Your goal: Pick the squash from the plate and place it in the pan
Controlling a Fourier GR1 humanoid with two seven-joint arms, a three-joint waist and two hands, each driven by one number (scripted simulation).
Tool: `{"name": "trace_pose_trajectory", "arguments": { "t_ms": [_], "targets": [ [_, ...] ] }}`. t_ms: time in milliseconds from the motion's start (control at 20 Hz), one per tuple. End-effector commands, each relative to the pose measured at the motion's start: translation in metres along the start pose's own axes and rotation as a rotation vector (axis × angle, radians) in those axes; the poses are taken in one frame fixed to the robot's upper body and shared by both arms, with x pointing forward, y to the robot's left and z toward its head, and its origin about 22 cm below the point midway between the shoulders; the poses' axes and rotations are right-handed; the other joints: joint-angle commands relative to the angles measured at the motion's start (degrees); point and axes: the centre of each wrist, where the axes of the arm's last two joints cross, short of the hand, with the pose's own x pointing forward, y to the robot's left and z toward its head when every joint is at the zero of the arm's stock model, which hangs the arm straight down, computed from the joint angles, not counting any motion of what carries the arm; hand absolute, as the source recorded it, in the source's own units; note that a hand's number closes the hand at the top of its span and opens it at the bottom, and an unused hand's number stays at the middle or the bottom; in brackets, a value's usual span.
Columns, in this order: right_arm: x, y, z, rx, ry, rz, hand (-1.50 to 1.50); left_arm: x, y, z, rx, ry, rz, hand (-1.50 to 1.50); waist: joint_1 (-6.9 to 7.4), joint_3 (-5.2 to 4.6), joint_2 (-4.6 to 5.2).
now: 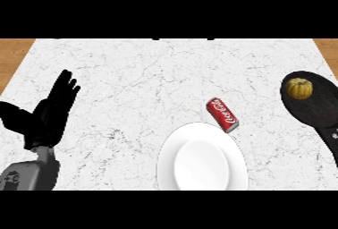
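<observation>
The yellow ribbed squash (299, 88) lies in the black pan (317, 112) at the counter's right edge, near the pan's far rim. The white plate (201, 159) sits at the front centre with nothing on it. My left hand (49, 114) stands at the left side with fingers straight and pointing up, holding nothing. My right hand shows nowhere in the view.
A red cola can (223, 115) lies on its side just beyond the plate, between plate and pan. The pan's handle (332, 143) runs toward the front right edge. White marbled counter (132, 80) spreads across the middle and back, with wooden strips at both far corners.
</observation>
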Motion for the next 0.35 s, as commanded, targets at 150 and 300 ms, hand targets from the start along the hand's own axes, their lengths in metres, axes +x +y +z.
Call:
{"name": "trace_pose_trajectory", "arguments": {
  "t_ms": [150,300],
  "targets": [
    [-0.023,-0.023,0.047,0.025,-0.067,-0.046,-1.50,-0.018,-0.003,0.009,-0.001,-0.003,-0.001,0.00,-0.09,0.01,-0.04],
    [-0.006,-0.020,0.024,0.037,-0.061,-0.027,-1.50,-0.002,-0.002,0.006,-0.011,-0.001,-0.007,0.00,0.51,-0.02,-0.08]
  ]
}}
